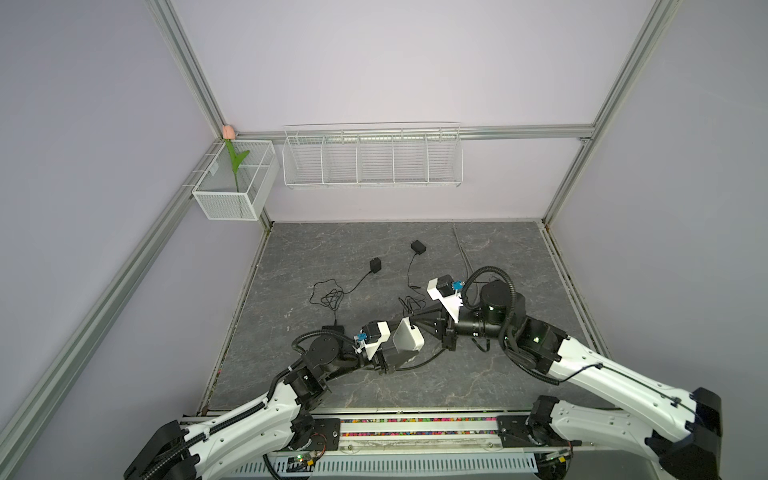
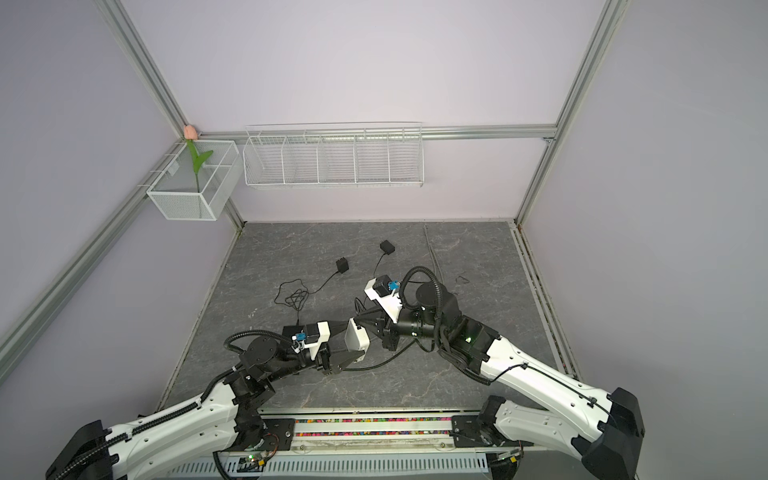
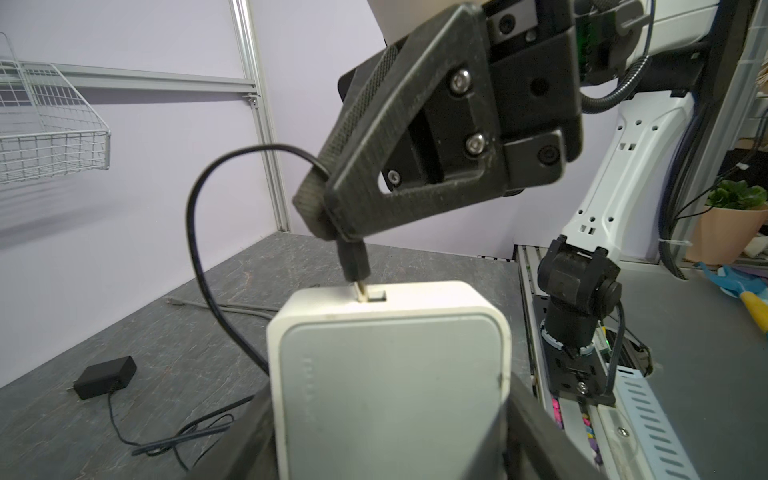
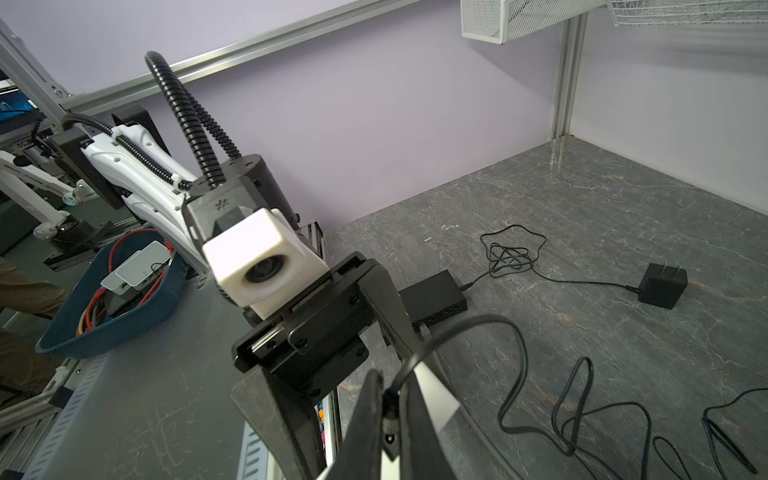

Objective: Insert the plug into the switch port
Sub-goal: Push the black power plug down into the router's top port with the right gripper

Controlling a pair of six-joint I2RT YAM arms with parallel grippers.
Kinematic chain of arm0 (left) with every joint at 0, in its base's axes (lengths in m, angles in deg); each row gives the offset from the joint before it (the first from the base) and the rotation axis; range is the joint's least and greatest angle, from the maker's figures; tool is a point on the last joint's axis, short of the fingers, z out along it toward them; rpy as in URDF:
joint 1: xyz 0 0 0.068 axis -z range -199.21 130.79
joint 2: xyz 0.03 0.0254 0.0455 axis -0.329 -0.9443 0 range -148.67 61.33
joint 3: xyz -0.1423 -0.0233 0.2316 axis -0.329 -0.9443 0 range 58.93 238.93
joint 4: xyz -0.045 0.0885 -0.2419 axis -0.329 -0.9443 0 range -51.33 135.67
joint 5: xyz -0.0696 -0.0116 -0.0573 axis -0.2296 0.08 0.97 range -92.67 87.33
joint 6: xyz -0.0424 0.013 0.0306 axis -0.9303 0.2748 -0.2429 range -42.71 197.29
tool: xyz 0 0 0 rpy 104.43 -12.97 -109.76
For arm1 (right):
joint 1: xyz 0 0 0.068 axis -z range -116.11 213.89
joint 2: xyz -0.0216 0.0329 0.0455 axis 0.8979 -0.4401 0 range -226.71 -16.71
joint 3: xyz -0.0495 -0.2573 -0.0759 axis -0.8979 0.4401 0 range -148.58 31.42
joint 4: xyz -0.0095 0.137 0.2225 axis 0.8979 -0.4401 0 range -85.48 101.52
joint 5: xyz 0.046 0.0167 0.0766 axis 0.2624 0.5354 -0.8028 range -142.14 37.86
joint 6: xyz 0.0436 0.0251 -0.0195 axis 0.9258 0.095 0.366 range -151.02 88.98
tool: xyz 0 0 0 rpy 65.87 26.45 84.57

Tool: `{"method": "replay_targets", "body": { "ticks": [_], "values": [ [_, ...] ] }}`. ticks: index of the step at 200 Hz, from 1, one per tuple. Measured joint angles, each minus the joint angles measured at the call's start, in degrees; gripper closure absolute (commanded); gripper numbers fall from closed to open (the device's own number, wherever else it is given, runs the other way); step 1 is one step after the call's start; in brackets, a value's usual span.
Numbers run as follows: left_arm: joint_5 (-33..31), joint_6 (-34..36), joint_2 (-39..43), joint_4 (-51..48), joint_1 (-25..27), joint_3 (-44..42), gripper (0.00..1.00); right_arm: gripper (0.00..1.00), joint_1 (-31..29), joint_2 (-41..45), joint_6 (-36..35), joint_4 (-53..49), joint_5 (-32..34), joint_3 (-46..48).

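My left gripper (image 3: 390,432) is shut on the white switch (image 3: 390,374), one dark finger on each side of it, and holds it above the table. In both top views the switch (image 1: 408,340) (image 2: 356,337) sits between the two arms. My right gripper (image 3: 328,220) is shut on the black plug (image 3: 354,262), whose cable loops away behind it. The plug's metal tip touches the left end of the port (image 3: 376,296) on the switch's upper edge; its depth is unclear. In the right wrist view the plug (image 4: 389,432) shows pinched in the right gripper (image 4: 390,415).
A black box with ports (image 4: 434,297) lies on the table behind the left gripper. Two black adapters (image 1: 418,247) (image 1: 375,264) with tangled cables lie further back. A grey cable (image 1: 461,249) runs along the back right. Wire baskets (image 1: 372,156) hang on the wall.
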Motion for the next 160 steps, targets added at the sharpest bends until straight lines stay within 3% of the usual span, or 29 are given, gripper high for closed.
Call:
{"method": "replay_targets", "body": {
  "ticks": [60, 160],
  "values": [
    [-5.5, 4.7, 0.0, 1.0, 1.1, -1.3, 1.00, 0.90, -0.2, 0.0, -0.4, -1.2, 1.1, 0.0],
    [-7.4, 5.9, 0.7, 0.9, 1.8, -1.6, 1.00, 0.90, -0.2, -0.9, -0.4, -0.5, 1.7, -0.1]
  ]
}}
